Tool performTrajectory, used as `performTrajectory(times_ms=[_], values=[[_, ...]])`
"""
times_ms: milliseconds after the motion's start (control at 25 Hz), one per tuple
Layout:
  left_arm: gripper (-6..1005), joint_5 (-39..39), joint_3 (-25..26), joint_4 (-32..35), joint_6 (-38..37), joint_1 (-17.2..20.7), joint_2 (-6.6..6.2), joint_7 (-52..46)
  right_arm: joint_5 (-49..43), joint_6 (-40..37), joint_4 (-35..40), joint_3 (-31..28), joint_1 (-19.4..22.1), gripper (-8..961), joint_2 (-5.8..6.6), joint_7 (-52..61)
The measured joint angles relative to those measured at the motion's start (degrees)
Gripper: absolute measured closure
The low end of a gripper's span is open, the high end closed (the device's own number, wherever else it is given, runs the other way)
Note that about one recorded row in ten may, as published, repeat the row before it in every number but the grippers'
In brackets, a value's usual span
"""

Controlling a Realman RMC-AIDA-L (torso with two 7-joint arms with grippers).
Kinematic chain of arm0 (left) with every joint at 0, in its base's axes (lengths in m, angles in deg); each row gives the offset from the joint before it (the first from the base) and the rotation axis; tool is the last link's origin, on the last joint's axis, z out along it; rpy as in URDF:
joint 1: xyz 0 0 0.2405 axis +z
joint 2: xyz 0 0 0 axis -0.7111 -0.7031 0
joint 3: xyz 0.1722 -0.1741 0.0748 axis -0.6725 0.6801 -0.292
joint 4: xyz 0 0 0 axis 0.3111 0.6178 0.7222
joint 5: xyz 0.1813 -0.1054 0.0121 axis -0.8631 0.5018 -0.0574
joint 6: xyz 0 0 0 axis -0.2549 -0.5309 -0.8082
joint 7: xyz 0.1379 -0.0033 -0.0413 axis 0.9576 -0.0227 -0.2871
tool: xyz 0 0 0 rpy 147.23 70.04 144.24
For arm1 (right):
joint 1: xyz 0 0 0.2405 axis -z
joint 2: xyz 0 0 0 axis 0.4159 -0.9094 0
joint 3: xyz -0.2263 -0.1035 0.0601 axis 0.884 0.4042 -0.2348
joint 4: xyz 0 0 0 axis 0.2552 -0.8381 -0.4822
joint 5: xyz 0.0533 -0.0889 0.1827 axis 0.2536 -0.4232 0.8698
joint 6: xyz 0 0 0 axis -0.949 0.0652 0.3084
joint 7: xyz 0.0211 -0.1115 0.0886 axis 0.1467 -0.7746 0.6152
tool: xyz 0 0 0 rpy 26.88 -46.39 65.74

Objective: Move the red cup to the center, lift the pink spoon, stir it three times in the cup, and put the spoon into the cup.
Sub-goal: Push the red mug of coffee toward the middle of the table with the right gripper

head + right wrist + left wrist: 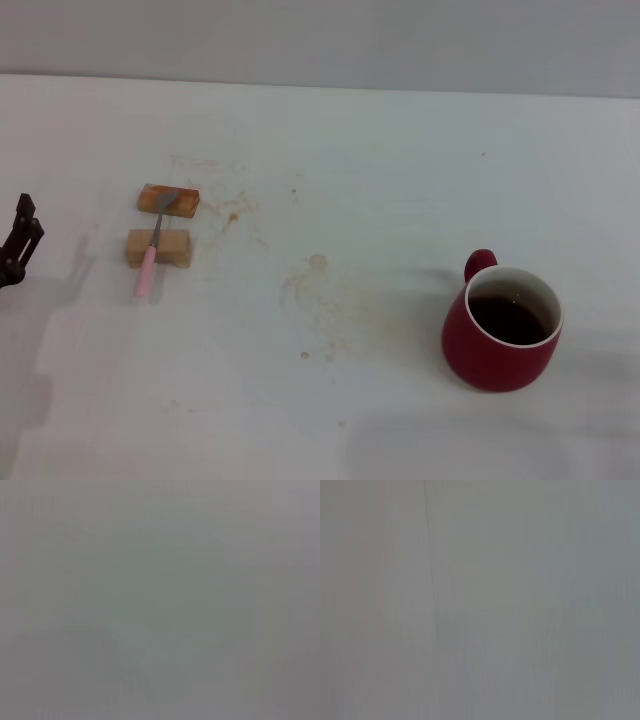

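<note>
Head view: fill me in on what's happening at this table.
Nothing is being handled yet. The red cup with dark liquid stands on the table's right side, not in the center. The pink spoon lies across two wooden blocks on the left. The left gripper sits at the left edge; the right gripper is out of view.

White table: red cup right; two wooden blocks left, stained centre.

Probably lab: bare stained white table
</note>
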State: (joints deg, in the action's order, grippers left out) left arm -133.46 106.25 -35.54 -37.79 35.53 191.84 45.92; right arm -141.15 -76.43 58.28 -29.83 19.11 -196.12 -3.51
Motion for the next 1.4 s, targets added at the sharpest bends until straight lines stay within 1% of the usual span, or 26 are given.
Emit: performTrajectory(times_ms=[360,840,1160,1400], values=[[135,-0.06,0.00,-0.15,0.05,-0.15,0.00,-0.02,-0.36,0.77,-0.55,0.15,0.04,952,0.00,0.00],[136,0.17,0.00,-0.19,0.05,-0.39,0.01,-0.04,-0.28,3.07,-5.68,9.01,2.46,952,-0.07,-0.31],[136,0.22,0.00,-0.23,-0.22,-0.61,0.01,-0.04,-0.54,6.07,-7.40,9.88,2.97,953,-0.09,-0.62],[136,0.20,0.02,-0.31,-0.25,-0.70,0.01,-0.04,-0.71,7.94,-8.34,11.32,1.69,953,-0.09,-0.62]])
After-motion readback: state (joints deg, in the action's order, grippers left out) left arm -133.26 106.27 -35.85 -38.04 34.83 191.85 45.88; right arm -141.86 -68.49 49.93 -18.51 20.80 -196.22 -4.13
